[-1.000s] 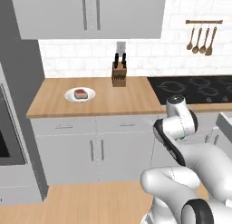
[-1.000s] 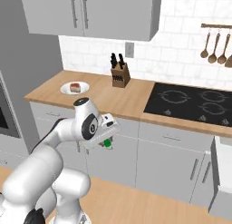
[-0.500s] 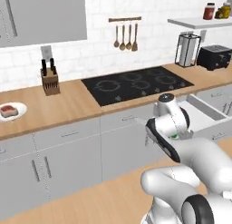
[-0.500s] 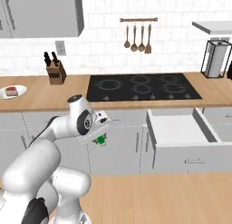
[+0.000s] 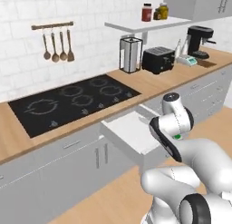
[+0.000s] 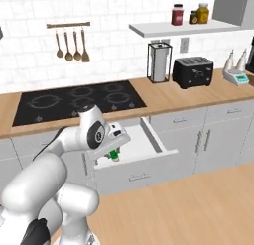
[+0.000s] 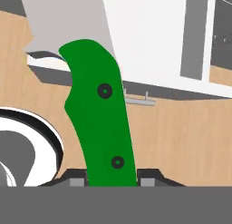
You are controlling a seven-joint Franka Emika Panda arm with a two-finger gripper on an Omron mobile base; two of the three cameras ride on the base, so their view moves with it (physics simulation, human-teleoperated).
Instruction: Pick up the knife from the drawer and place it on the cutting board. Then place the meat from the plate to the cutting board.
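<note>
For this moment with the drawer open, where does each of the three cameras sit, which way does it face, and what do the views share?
Left base view: on the base behind the arm's left, looking forward and down at the hob and open drawer; the white arm rises lower right.
Right base view: behind the arm's right, facing the same counter; the arm rises lower left, gripper over the drawer.
Hand view: on the hand, looking along the gripper at the knife it holds.
Shared: both base views show hob, drawer and toaster; right base and hand views show the green handle.

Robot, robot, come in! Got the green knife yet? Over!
Gripper shut on the knife. Knife held over the open drawer. Cutting board not reached yet. Nothing blocking the gripper.
</note>
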